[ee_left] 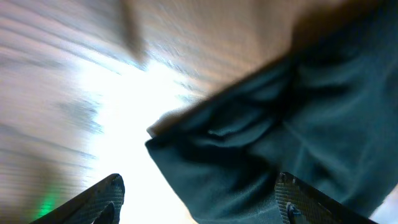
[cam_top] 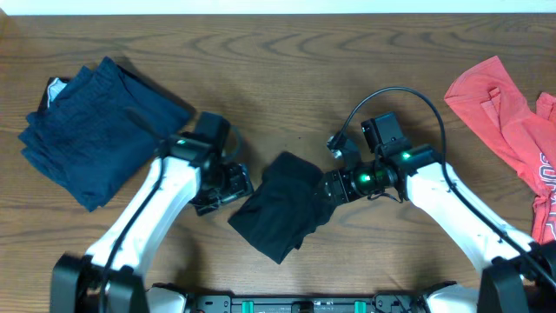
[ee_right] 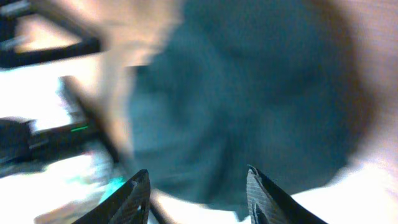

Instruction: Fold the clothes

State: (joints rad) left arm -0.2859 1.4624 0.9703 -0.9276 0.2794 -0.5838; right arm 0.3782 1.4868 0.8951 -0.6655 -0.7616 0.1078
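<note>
The black shirt [cam_top: 282,207] lies in a small folded bundle near the middle of the table [cam_top: 287,69], likely so both arms can reach it. The left tool [cam_top: 233,185] sits at its 9 o'clock side and the right tool [cam_top: 332,186] at its 3 o'clock side, the left with fingers spread wide and the right part open, both holding nothing. The navy shirt [cam_top: 95,135] lies folded at 10 o'clock, looking done. The red shirt [cam_top: 504,122] lies loose at 3 o'clock; its white letters are too small to read. No logo shows on the black one.

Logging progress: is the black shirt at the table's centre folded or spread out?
Folded: the black shirt is a compact, layered bundle with no sleeves spread, though a bit rumpled.
</note>
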